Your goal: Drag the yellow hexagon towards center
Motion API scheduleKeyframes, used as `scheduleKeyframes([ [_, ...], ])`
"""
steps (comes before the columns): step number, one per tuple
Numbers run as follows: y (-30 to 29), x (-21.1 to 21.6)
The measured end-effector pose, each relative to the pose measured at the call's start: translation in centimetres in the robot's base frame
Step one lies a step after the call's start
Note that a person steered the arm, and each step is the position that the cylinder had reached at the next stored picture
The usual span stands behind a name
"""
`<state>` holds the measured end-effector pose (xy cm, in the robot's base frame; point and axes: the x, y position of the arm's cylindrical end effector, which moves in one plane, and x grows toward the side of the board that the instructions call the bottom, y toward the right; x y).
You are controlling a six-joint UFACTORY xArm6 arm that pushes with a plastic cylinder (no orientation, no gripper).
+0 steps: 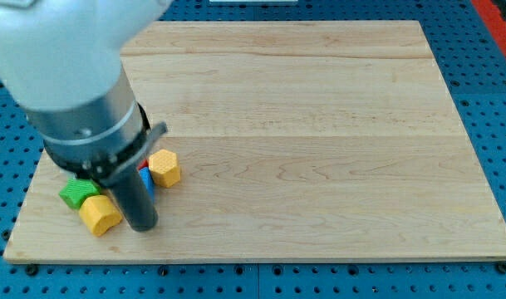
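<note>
My tip [142, 226] rests at the near-left of the wooden board [319, 124] — jawless — just near-left of the yellow hexagon [164, 168], beside a yellow block [100, 214].

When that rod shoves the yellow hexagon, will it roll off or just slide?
Probably slide: the yellow hexagon lies flat on the smooth wooden board, with no round side to roll on. It looks rigid and low, so tipping seems unlikely. It may twist off course, since my tip sits beside crowded blocks.
</note>
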<state>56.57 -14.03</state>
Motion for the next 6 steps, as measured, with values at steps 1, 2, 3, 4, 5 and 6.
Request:
scheduleKeyframes([
  [1, -1.0, -2.9],
  [2, 1.3, -6.7],
  [3, 4.9, -9.9],
  [4, 4.8, -5.3],
  [5, 6.8, -3.1],
  [6, 9.0, -9.4],
])
